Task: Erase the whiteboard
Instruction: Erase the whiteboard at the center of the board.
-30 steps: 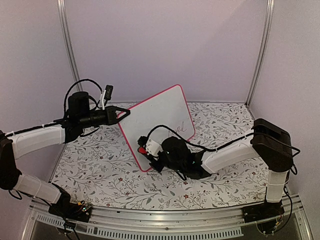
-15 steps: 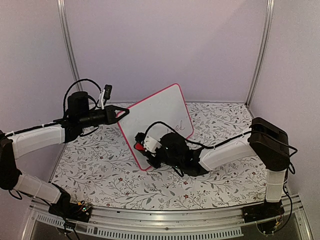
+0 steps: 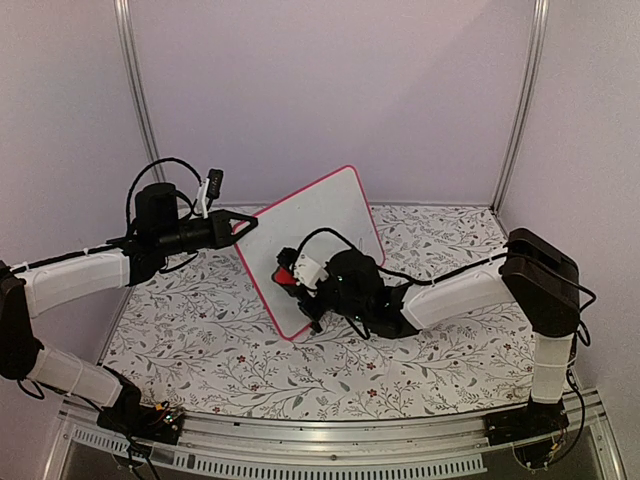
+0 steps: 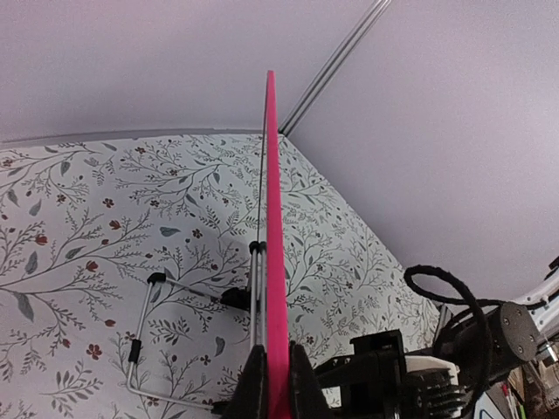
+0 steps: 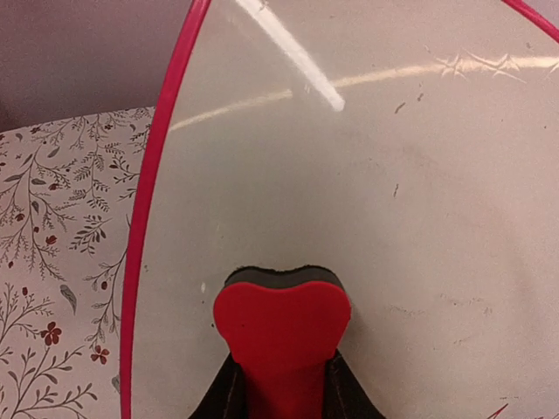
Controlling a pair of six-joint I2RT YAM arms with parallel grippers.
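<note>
1. Starting at the left, the left gripper (image 3: 243,227) is clamped on the left edge of the whiteboard (image 3: 322,212). The left wrist view shows both fingers pinched onto the thin pink-red frame, seen edge-on.
2. The whiteboard stands at the middle of the flowered table (image 3: 190,345), towards the back. It is tilted, with one rounded corner low and the opposite corner high. Its wire stand (image 4: 144,336) shows behind it in the left wrist view. I cannot tell whether the low corner rests on the table.
3. A red eraser (image 3: 285,275) lies against the board face, near the lower left frame edge. In the right wrist view its dark felt side faces the white surface and looks pressed to it.
4. The right gripper (image 3: 298,284) is closed around the eraser's narrow red end, a finger on each side.
5. The right arm (image 3: 450,295) reaches in low from the right and crosses in front of the board's lower right part.
6. Progress, as I judge it: wiping is well under way. The surface around the eraser carries no dark words, only faint smudges and light streaks. The part behind the right arm is hidden, so writing may remain there. That area and the smudges are probably what is left.
</note>
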